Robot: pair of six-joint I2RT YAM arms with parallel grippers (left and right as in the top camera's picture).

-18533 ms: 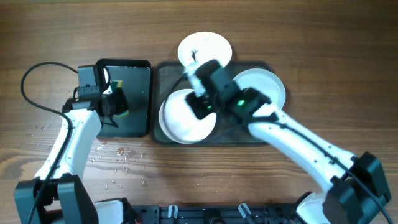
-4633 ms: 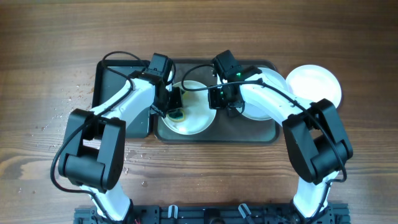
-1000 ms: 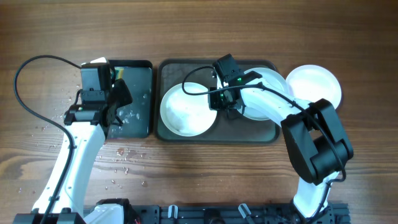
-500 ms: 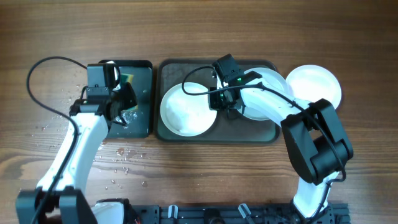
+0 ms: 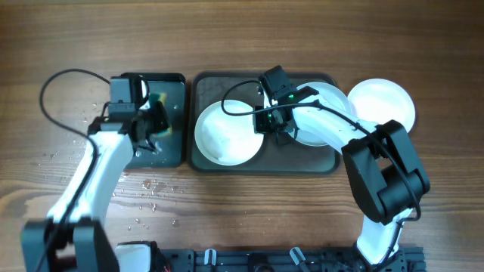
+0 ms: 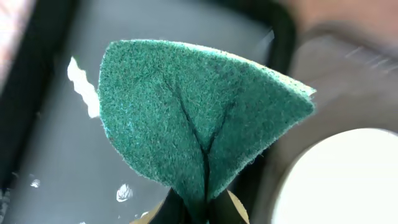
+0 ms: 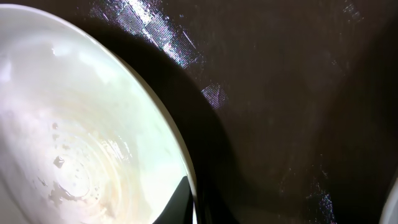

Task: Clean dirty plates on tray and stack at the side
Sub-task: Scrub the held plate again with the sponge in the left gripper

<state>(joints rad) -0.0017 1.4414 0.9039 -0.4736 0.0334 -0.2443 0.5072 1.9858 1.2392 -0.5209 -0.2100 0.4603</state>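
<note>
A wooden bench [image 5: 302,45] is seen from overhead, with water drops [image 5: 147,189] scattered toward its 8 o'clock side. A wide grey-green tray [image 5: 265,168] is laid at the centre. A narrower black tray [image 5: 172,155] is set just beside it at 9 o'clock, its wet floor speckled with droplets.

Three white plates are in view. The first plate [image 5: 227,136] is found in the 9 o'clock half of the grey-green tray, its centre streaked with faint wet residue in the right wrist view. The second plate [image 5: 333,106] is placed toward 2 o'clock on the same tray and is partly covered by the right arm. The third plate [image 5: 382,102] is set on the bench itself, off the tray at 3 o'clock.

The right end effector [image 5: 266,130] is closed on the 3 o'clock rim of the first plate, with one finger seen on each side of the edge.

The left end effector [image 5: 155,125] is held above the black tray and is clamped on a green sponge [image 6: 199,130], which is pinched into a fold.
</note>
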